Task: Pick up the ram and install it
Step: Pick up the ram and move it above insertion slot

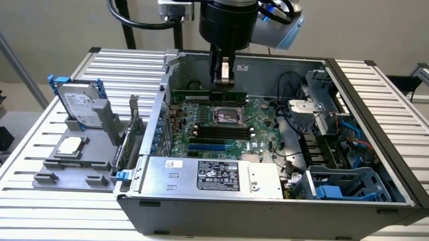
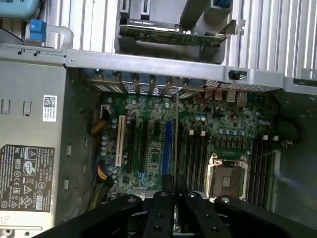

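Exterior view:
- The arm (image 1: 231,20) is reaching down into the open computer case (image 1: 268,211), which is lying on the slatted desk (image 1: 120,65).
- The fingers (image 1: 226,75) are standing narrow, pinching the ram (image 1: 201,95) near the middle of its upper edge.
- The ram is hanging level, long side across the view, over the far part of the motherboard (image 1: 261,118). It is just beyond the processor socket (image 1: 228,116) and close to the case's far wall.
- Whether its lower edge is touching the board: cannot tell.
- The black memory slots (image 1: 218,132) on the near side of the socket are lying bare.
- The power supply (image 1: 214,175), with a black label, is sitting along the near wall of the case.
- Outside the case, toward the exterior view's left, a grey holder (image 1: 77,163) is carrying the hard drive (image 1: 75,104) with blue rails, standing upright. The small square processor chip (image 1: 70,145) is lying flat beside it.

Wrist view:
- The camera is looking down past the black fingers (image 2: 161,208) onto the motherboard (image 2: 148,148).
- The ram (image 2: 177,134) is showing edge-on as a thin strip running out from between the fingers, which are closing on it from both sides.
- The processor socket (image 2: 225,178) is lying just beside the strip, with memory slots (image 2: 195,153) between them.
- The power supply (image 2: 29,163) is showing along one side of the case.
- An expansion card (image 2: 173,32) is standing outside the case wall.
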Tool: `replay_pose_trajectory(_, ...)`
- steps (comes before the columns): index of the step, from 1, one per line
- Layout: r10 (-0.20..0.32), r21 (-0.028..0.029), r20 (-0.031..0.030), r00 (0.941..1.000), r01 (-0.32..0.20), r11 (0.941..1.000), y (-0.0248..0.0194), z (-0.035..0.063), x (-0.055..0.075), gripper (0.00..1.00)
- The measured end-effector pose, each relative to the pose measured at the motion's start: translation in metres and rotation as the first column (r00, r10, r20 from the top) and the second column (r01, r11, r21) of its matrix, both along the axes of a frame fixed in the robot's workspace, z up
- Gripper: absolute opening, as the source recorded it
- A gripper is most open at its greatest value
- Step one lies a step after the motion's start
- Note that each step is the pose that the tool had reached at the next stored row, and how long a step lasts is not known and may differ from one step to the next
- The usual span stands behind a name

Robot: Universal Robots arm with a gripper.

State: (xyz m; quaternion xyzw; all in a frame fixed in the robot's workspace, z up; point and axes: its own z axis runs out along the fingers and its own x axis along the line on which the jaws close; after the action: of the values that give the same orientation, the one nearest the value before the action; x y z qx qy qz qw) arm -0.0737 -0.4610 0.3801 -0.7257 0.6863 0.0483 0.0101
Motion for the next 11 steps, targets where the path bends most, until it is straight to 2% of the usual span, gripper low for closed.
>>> replay_pose_trajectory(4, 0.0, 0.0, 0.0, 1.0, 0.0, 1.0, 0.0094, -0.0017, 0.011, 0.14)
replay_pose_trajectory(8, 0.0, 0.0, 0.0, 1.0, 0.0, 1.0, 0.0225, -0.0046, 0.018, 0.14)
replay_pose_trajectory(11, -0.005, -0.0001, 0.0, 1.0, 0.005, 1.0, 0.026, -0.0075, 0.023, 0.14)
